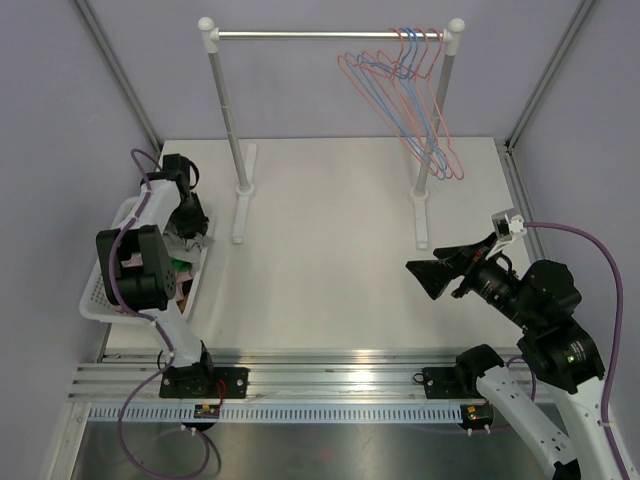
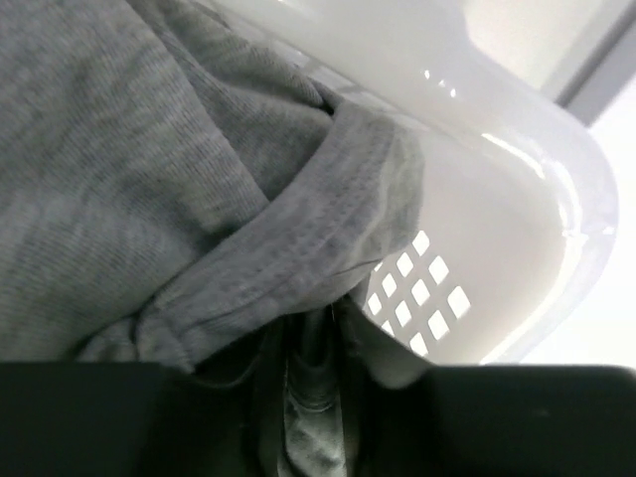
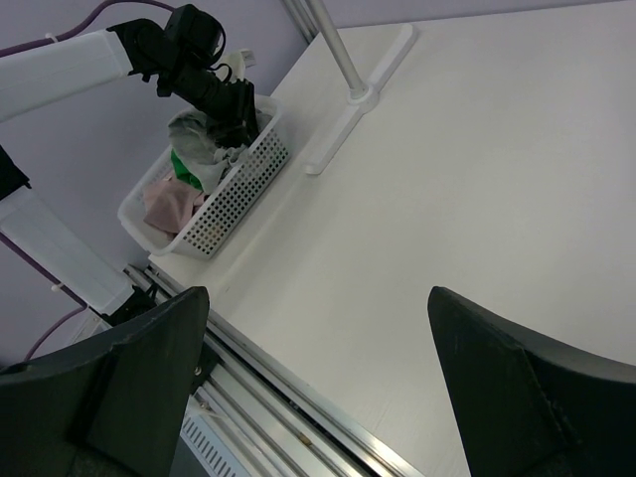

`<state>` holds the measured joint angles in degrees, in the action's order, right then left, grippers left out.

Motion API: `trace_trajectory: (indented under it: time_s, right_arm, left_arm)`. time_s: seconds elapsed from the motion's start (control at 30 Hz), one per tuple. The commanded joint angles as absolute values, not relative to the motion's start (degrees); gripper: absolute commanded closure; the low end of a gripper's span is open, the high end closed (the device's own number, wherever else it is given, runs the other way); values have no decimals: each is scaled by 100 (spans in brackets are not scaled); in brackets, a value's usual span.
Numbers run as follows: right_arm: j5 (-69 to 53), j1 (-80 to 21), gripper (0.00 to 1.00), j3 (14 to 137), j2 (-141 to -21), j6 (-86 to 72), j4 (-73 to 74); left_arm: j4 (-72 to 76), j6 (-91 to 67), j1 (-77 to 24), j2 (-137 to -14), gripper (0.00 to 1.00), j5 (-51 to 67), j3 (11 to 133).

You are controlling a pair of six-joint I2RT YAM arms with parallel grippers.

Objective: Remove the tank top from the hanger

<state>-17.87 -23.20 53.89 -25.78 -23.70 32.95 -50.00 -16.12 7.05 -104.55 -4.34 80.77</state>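
Left jaws buried in grey tank top point(image 2: 149, 149) inside white basket point(image 2: 487, 189).

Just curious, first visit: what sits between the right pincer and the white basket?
The rack's left post and foot stand between the right pincer and the basket, as the right wrist view shows.

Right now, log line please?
left gripper: in basket, pinching grey tank top | right gripper: open, empty, over table | hangers: bare on rail
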Motion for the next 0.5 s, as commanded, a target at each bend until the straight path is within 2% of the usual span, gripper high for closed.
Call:
trace_trajectory:
  time_s: [0.0, 0.07, 0.2, 0.47]
  right_arm:
    - [-1714, -2312, 0, 5546, -2610, -2215, 3252]
    - [-1714, -2320, 0, 5590, -2663, -2197, 3287]
    - [-1714, -2312, 0, 5695, -2716, -2171, 3375]
    - [-1705, -2312, 0, 5757, -2777, -2180, 3436]
  left_arm:
    - [-5107, -1749, 668, -10178, 68, 255, 7954]
    - [-5045, -1862, 729, -9941, 65, 307, 7972]
    - [-4764, -2065, 931, -9283, 50, 448, 7875]
    - [-3973, -2434, 1318, -7999, 38, 799, 7419]
